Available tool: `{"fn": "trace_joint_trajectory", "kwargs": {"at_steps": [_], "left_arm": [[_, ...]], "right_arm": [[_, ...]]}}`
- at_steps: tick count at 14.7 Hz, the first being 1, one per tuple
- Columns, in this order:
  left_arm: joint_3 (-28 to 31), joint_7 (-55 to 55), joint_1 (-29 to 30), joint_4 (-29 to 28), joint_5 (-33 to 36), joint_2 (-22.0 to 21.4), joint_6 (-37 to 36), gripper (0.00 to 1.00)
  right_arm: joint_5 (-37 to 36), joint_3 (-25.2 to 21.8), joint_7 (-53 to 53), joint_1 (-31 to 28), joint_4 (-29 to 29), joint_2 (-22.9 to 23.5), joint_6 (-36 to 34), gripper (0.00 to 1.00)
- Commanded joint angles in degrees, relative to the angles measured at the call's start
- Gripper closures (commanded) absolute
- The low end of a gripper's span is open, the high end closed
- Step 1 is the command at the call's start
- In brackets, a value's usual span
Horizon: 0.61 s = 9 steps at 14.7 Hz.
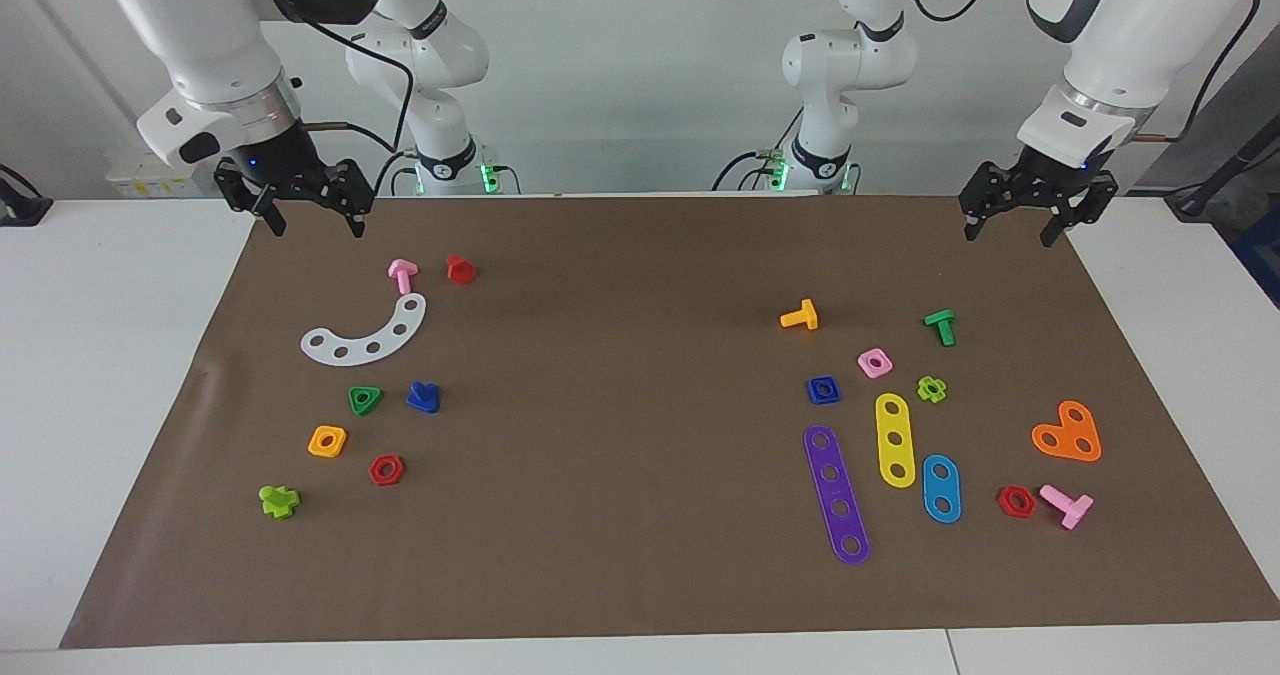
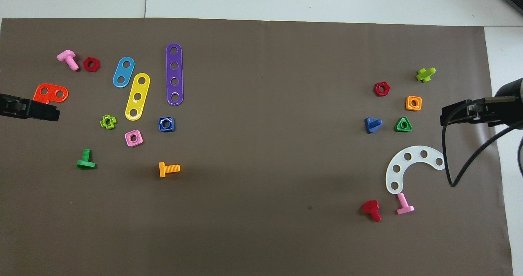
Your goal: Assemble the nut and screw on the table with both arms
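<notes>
Facing view: right gripper (image 1: 310, 210) hangs over the mat's (image 1: 620, 285) robot-side edge at the right arm's end, fingers spread, nothing held. Left gripper (image 1: 1035, 217) hangs over the same edge at the left arm's end, also released and empty. Blue nut (image 1: 823, 389) lies flat beside the pink nut (image 1: 875, 362), toward the left arm's end. Blue screw (image 1: 423, 396) lies beside the green triangular nut (image 1: 365, 399), toward the right arm's end.

Overhead view: nut (image 2: 166, 124) sits just nearer the robots than the purple strip (image 2: 174, 74). Screw (image 2: 373, 124) lies well apart from it. Left gripper (image 2: 28, 109) overlaps the orange plate (image 2: 51, 93); right gripper (image 2: 466, 111) shows at the frame edge.
</notes>
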Motion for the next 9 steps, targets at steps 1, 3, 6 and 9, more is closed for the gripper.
{"fn": "trace_joint_trajectory", "kwargs": {"at_steps": [1, 3, 6, 9], "left_arm": [[-0.1, 0.6, 0.3, 0.5, -1.1, -0.3, -1.2, 0.00], [-0.1, 0.6, 0.3, 0.5, -1.1, -0.3, -1.2, 0.00], [-0.1, 0.6, 0.3, 0.5, -1.1, -0.3, -1.2, 0.00], [-0.1, 0.6, 0.3, 0.5, -1.1, -0.3, -1.2, 0.00]], "right_arm": [[0.2, 0.2, -1.1, -0.2, -0.8, -0.9, -0.4, 0.00], [0.2, 0.1, -0.9, -0.2, -0.9, -0.9, -0.4, 0.00], [0.2, 0.2, -0.2, 0.0, -2.8, -1.6, 1.5, 0.00], [0.3, 0.3, -0.2, 0.7, -10.6, -3.1, 10.7, 0.00]]}}
